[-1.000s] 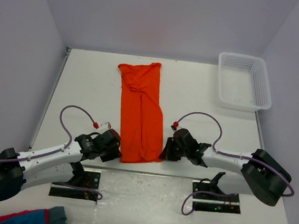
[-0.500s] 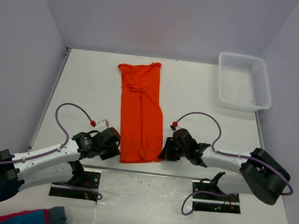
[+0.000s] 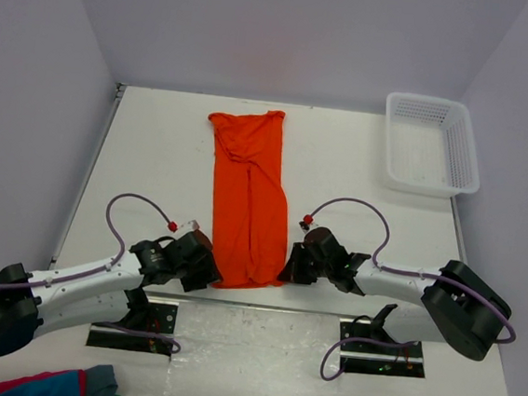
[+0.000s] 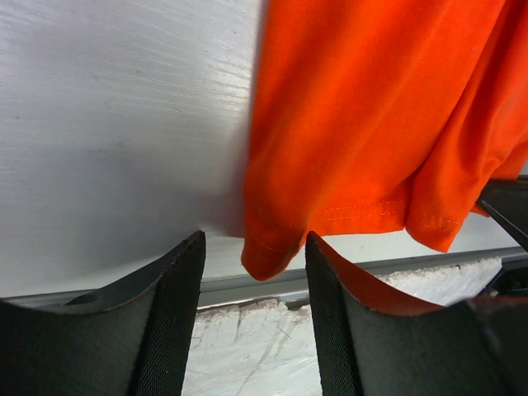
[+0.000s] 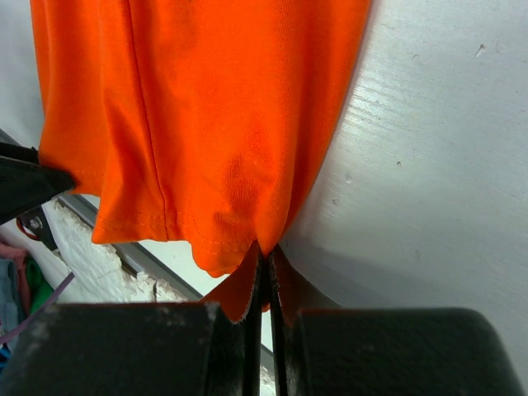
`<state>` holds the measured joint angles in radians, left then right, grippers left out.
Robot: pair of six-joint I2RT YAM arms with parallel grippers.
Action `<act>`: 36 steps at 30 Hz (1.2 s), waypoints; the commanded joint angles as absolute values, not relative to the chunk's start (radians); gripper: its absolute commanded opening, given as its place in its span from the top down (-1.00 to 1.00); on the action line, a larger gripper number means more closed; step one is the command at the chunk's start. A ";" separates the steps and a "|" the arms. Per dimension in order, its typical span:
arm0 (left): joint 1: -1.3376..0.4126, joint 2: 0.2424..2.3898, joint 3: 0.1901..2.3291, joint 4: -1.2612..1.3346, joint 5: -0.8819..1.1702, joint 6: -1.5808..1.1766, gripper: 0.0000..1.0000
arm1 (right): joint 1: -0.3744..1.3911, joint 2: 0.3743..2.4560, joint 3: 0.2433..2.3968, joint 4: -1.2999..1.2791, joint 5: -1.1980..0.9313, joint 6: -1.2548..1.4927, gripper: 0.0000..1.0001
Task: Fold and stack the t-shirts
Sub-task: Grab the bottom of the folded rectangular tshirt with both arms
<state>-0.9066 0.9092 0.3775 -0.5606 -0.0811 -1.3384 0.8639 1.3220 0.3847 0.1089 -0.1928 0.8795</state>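
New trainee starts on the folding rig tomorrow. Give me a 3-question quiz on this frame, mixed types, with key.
1. True or false: the right pincer is shut on the near hem of the orange t-shirt.
2. The left pincer is: A) shut on the hem; B) open, with a hem corner between its fingers; C) raised high with no cloth near it.
3. Fill in: the white basket sits far back on the robot's ____ side.
Key: 1 true; 2 B; 3 right.
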 commanded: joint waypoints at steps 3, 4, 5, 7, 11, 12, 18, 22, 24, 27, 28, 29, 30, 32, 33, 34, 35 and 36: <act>-0.913 0.913 0.361 -0.477 -0.040 -1.322 -0.08 | 0.873 1.336 0.359 0.041 -0.143 0.873 1.00; -0.913 0.922 0.353 -0.453 -0.040 -1.321 -0.09 | 0.873 1.339 0.359 0.041 -0.144 0.873 1.00; -0.913 0.928 0.353 -0.443 -0.037 -1.321 -0.09 | 0.873 1.342 0.359 0.044 -0.144 0.876 1.00; -0.913 0.955 0.345 -0.410 -0.017 -1.324 -0.07 | 0.871 1.344 0.359 0.046 -0.147 0.876 1.00; -0.914 0.985 0.318 -0.354 0.020 -1.331 0.03 | 0.873 1.339 0.354 0.041 -0.141 0.876 1.00; -0.914 0.989 0.304 -0.336 0.020 -1.338 0.10 | 0.873 1.336 0.356 0.041 -0.141 0.877 1.00; -0.914 0.996 0.278 -0.302 0.035 -1.348 0.36 | 0.874 1.344 0.354 0.048 -0.143 0.881 1.00; -0.914 0.971 0.265 -0.304 0.037 -1.351 0.89 | 0.874 1.344 0.356 0.046 -0.144 0.881 1.00; -0.914 0.954 0.265 -0.324 0.032 -1.359 1.00 | 0.874 1.341 0.356 0.045 -0.141 0.880 1.00; -0.914 0.937 0.271 -0.360 0.023 -1.364 1.00 | 0.874 1.338 0.360 0.032 -0.134 0.881 1.00; -0.916 0.931 0.273 -0.368 0.017 -1.364 1.00 | 0.876 1.336 0.359 0.020 -0.127 0.887 1.00; -0.914 0.928 0.273 -0.374 0.014 -1.365 1.00 | 0.876 1.330 0.360 0.011 -0.118 0.888 1.00; -0.914 0.919 0.276 -0.388 0.011 -1.367 1.00 | 0.876 1.325 0.364 0.003 -0.095 0.890 1.00; -0.914 0.914 0.279 -0.397 0.008 -1.367 1.00 | 0.877 1.306 0.364 -0.038 -0.068 0.905 1.00; -0.914 0.913 0.279 -0.400 0.009 -1.365 1.00 | 0.877 1.299 0.364 -0.046 -0.055 0.905 1.00; -0.914 0.913 0.278 -0.402 0.006 -1.365 1.00 | 0.877 1.292 0.362 -0.061 -0.048 0.914 1.00; -0.914 0.914 0.279 -0.403 0.006 -1.365 1.00 | 0.879 1.286 0.362 -0.069 -0.038 0.920 1.00; -0.914 0.919 0.281 -0.406 0.008 -1.362 1.00 | 0.877 1.273 0.362 -0.074 -0.032 0.922 1.00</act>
<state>-0.9104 0.9211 0.2802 -0.3569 0.0208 -1.3537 0.8745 1.2865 0.3840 0.0601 -0.1413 0.9104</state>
